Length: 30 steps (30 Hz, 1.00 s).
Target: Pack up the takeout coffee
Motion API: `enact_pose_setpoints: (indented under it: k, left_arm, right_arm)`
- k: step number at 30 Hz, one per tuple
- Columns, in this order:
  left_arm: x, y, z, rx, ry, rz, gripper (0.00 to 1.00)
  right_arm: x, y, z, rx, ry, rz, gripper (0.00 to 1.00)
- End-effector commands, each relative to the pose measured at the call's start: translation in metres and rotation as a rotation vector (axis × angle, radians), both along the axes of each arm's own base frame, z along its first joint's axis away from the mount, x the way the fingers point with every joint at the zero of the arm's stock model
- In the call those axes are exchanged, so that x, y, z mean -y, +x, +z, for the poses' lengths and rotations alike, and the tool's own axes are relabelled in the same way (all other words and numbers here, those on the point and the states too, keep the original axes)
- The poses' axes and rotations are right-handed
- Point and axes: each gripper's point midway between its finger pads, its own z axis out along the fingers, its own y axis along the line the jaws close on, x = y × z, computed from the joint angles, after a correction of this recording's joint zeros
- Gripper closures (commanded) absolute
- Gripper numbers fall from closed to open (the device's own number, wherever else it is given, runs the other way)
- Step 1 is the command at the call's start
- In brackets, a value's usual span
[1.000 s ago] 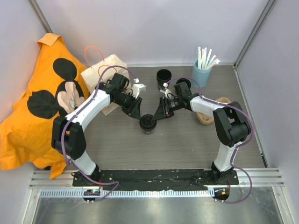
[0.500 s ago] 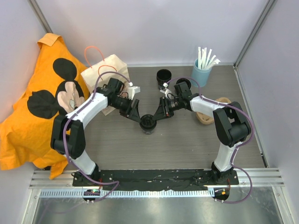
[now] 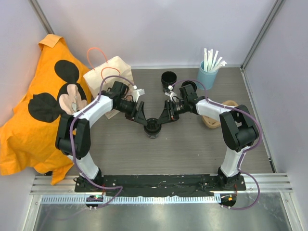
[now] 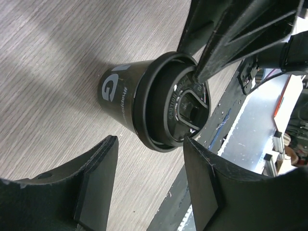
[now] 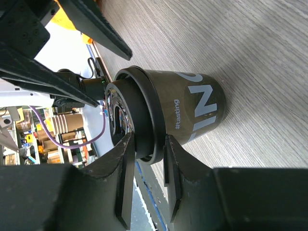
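Note:
A small black takeout coffee cup (image 3: 152,127) with a dark lid stands upright mid-table. It also shows in the left wrist view (image 4: 139,101) and the right wrist view (image 5: 187,113). My right gripper (image 3: 162,119) (image 5: 148,140) is shut on the cup's lid rim from the right side. My left gripper (image 3: 143,117) (image 4: 150,155) is open and empty, its fingers just left of the cup at lid height, one fingertip close to the lid edge. A tan paper bag (image 3: 108,77) with orange handles lies at the back left.
Two more black cups (image 3: 168,78) (image 3: 188,88) stand at the back. A light blue cup of white straws (image 3: 208,73) is at the back right. A tan pulp tray (image 3: 212,121) lies under the right arm. An orange cloth (image 3: 38,110) covers the left side.
My left gripper has moved down, and its wrist has turned. The right gripper and the cup have stayed in place.

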Motion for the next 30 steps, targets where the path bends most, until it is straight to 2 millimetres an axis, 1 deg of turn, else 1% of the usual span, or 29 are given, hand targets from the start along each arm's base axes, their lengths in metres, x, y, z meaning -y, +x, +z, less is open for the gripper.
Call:
enact_pose_setpoints:
  k: [1, 10, 17, 21, 24, 28, 30]
  left_arm:
    - [0.006, 0.003, 0.003, -0.020, -0.054, 0.002, 0.39]
    - [0.007, -0.001, -0.001, -0.049, -0.067, -0.002, 0.40]
    - [0.008, -0.006, -0.006, -0.074, -0.071, -0.010, 0.45]
    - [0.007, -0.006, -0.010, -0.084, -0.063, -0.012, 0.46]
    - [0.007, -0.005, -0.012, -0.087, -0.061, -0.010, 0.48]
    - [0.008, -0.003, -0.016, -0.097, -0.056, -0.007, 0.56]
    - [0.008, -0.003, -0.018, -0.104, -0.053, -0.007, 0.57]
  right_arm:
    - [-0.005, 0.004, 0.029, 0.095, 0.042, 0.018, 0.96]
    - [-0.005, 0.005, 0.029, 0.097, 0.041, 0.017, 0.96]
    - [-0.005, 0.005, 0.028, 0.096, 0.042, 0.019, 0.96]
    - [-0.005, 0.004, 0.027, 0.091, 0.040, 0.018, 0.96]
    - [-0.005, 0.005, 0.027, 0.093, 0.041, 0.019, 0.96]
    - [-0.005, 0.004, 0.027, 0.090, 0.040, 0.020, 0.96]
    - [-0.005, 0.004, 0.026, 0.091, 0.039, 0.019, 0.96]
